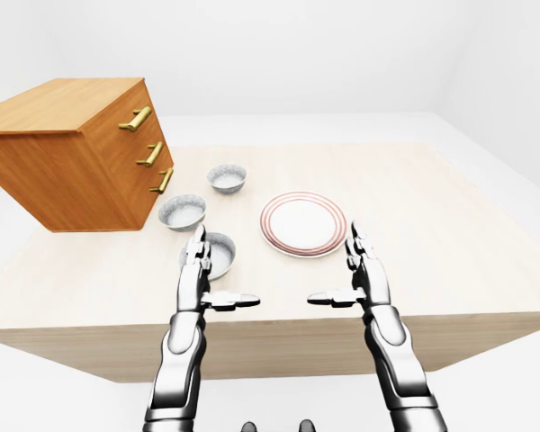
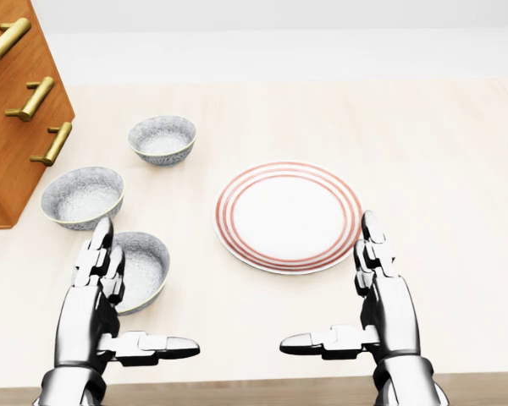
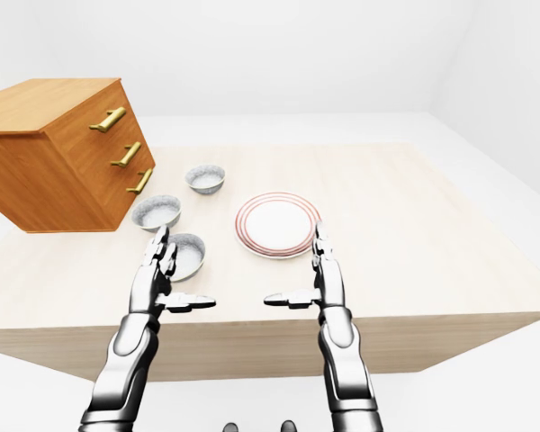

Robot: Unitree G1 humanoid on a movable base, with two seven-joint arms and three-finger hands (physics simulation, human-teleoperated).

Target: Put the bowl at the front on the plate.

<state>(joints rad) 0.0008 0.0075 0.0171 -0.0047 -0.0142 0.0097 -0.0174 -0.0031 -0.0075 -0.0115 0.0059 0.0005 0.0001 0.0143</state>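
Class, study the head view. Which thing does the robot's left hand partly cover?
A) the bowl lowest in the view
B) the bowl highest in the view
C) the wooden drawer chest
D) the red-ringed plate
A: the left hand overlaps the rim of the lowest bowl, while the plate lies apart to the right.

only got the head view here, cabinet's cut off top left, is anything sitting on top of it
Observer: No. In the left-eye view the cabinet has a bare wood top.
Operator: where does the table end right of the plate
Observer: The table runs well past the plate, and its right edge shows in the left-eye view.
Operator: are my forearms over the table
Observer: Only the left hand and right hand are. The forearms come up from below the near edge.
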